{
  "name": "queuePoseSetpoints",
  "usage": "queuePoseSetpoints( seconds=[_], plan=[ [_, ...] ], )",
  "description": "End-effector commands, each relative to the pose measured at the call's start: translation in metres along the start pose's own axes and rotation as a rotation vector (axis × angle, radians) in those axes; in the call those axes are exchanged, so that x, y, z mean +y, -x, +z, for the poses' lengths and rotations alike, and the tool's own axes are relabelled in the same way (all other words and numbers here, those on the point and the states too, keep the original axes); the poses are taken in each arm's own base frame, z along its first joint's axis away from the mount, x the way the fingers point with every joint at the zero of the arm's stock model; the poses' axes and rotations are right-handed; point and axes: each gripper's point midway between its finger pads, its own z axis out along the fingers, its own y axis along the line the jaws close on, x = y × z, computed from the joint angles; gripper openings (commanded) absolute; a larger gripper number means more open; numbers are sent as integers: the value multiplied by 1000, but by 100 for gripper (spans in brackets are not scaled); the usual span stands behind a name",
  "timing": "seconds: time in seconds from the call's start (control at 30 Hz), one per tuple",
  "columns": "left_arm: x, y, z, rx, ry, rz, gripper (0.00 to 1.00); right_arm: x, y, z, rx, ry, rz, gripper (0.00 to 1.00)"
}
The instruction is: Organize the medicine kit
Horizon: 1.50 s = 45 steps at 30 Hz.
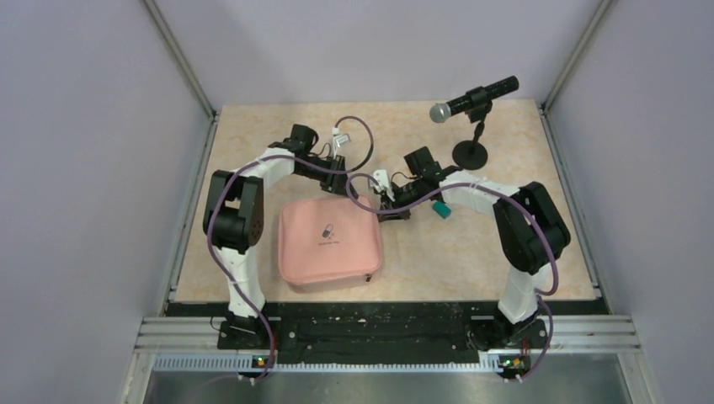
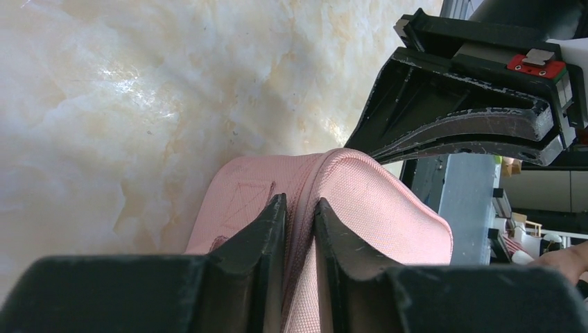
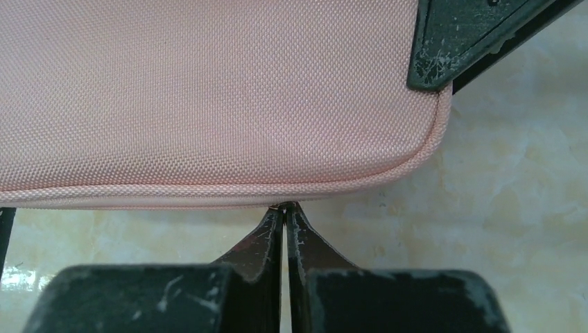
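The pink medicine kit [image 1: 330, 242] lies zipped shut at the front of the table, left of the middle, pill logo up. At its far corner my left gripper [image 1: 338, 187] is shut on the kit. In the left wrist view the left gripper [image 2: 299, 202] pinches the raised zip seam of the pink fabric [image 2: 388, 208] between its tips. My right gripper [image 1: 389, 210] is at the kit's far right side. In the right wrist view the right gripper [image 3: 285, 208] is shut, its tips touching the piped edge of the kit [image 3: 208, 90]. A tiny metal glint shows between them.
A microphone [image 1: 473, 101] on a round-based stand [image 1: 471, 153] stands at the back right. A small teal object [image 1: 441, 209] lies beside the right arm. Purple cables loop over both arms. Grey walls close in the table on three sides.
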Motion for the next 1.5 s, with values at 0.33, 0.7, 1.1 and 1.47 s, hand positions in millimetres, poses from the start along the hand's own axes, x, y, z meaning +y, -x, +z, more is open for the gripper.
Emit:
queuePoseSetpoints(
  seconds=[0.33,0.7,1.1,1.47],
  plan=[
    [55,66,-74,-229,242,-10,0,48,-11,-45,220,23,-97,0],
    [109,108,-150,-383,507,-34,0,70,-14,-54,267,52,-80,0],
    [33,104,-125,-418,189,-57,57,54,-8,-46,227,-62,63,0],
    [31,60,-25,-93,135,107,66,1,-3,-53,287,-190,-147,0]
  ],
)
